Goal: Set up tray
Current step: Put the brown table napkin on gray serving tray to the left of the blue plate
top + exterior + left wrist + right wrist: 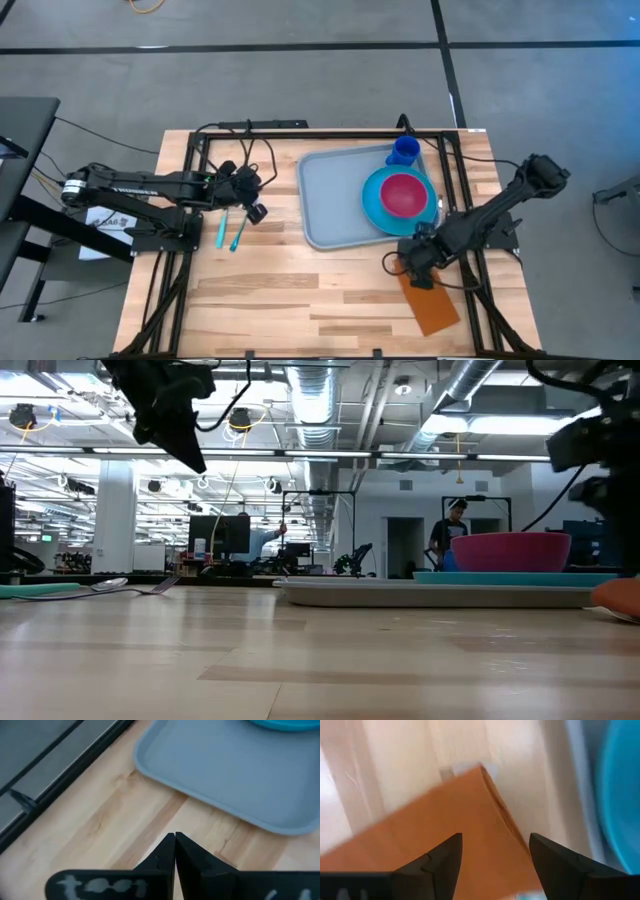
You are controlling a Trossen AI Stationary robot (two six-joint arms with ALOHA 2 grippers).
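Centrally on the counter (300, 300) lies the tray (330, 205), bearing plate, bowl and cup toward its right side. Right claw (495, 852), jaws spread and empty, hovers over the orange napkin (432, 303) beside it, apparently to grasp it. Left claw (257, 212) waits shut, left of the tray.

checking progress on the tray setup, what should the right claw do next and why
Probably lower the open right claw onto the orange napkin and close. The napkin lies on the table beside the tray, which already carries the plate, bowl and cup.
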